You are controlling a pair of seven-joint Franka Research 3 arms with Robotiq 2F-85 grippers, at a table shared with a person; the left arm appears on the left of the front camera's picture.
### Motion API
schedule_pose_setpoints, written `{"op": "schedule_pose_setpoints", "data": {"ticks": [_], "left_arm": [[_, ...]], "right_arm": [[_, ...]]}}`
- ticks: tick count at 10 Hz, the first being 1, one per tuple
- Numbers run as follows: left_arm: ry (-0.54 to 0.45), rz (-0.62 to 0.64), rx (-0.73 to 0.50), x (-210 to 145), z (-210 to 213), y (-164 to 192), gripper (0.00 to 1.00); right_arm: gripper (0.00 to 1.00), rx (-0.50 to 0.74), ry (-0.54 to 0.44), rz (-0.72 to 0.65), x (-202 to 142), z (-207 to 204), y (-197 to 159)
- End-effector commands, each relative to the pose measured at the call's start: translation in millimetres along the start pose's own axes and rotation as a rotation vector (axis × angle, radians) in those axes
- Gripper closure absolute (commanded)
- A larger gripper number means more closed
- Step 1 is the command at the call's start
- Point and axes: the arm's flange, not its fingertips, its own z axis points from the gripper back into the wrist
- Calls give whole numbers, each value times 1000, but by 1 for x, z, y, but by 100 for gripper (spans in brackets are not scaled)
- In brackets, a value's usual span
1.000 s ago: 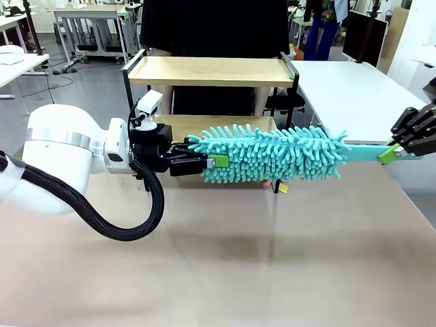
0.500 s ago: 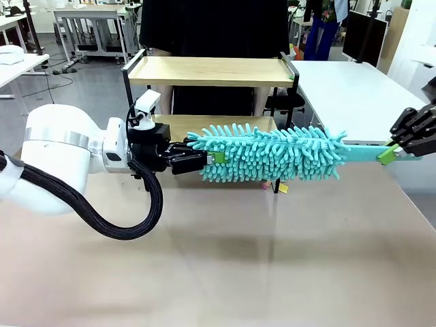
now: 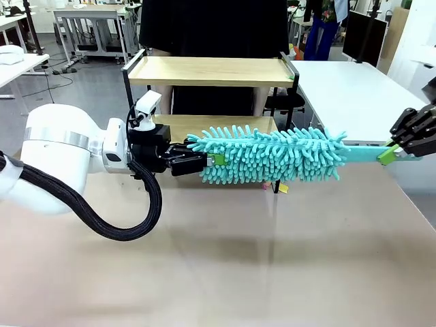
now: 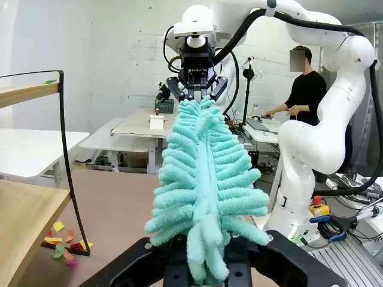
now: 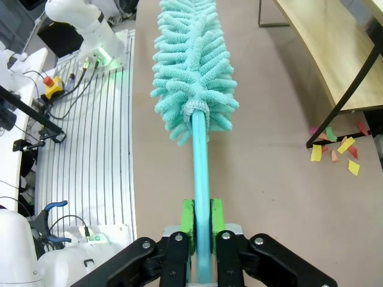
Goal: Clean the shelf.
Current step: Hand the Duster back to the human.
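Holding the teal duster point(image 3: 272, 154) level between both arms, we are mid hand-over just in front of the shelf point(image 3: 211, 71). The left gripper point(image 3: 204, 161) is clamping its jaws shut on the fluffy tip end. The right gripper point(image 3: 395, 151) has its green pads either side of the flat plastic handle point(image 5: 201, 197); we cannot tell whether they are gripping or letting go.

The duster is looking light and soft: chenille noodle strands around a stiff flat core. We are judging the fluffy end a squashy, slip-prone hold, so the bare handle is the better place to grip.

The shelf is standing at the far edge of the bench point(image 3: 218, 259), right behind the duster, with a person in dark clothes behind it. It is looking rigid but light: two smooth pale wooden boards in a thin black wire frame with raised end rails. We are guessing it could slide or tip if pushed hard, so sweeping lightly along the boards makes sense.

Small coloured paper scraps point(image 5: 335, 146) are lying on the bench by the frame's foot.
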Motion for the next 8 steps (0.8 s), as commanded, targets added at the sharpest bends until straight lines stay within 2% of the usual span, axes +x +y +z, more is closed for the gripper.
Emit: {"op": "schedule_pose_setpoints", "data": {"ticks": [1,2,4,5,6,8], "left_arm": [[-13,2,7,1,0,0,100],[-13,2,7,1,0,0,100],[-13,2,7,1,0,0,100],[-13,2,7,1,0,0,100],[-13,2,7,1,0,0,100],[-13,2,7,1,0,0,100]], "right_arm": [[28,-3,-50,-12,4,5,-1],[0,-6,-79,-21,8,11,0],[0,4,-201,-23,16,35,7],[3,-42,-299,-50,18,54,13],[0,-99,-392,-92,16,73,17],[0,-178,-584,-196,0,106,19]]}}
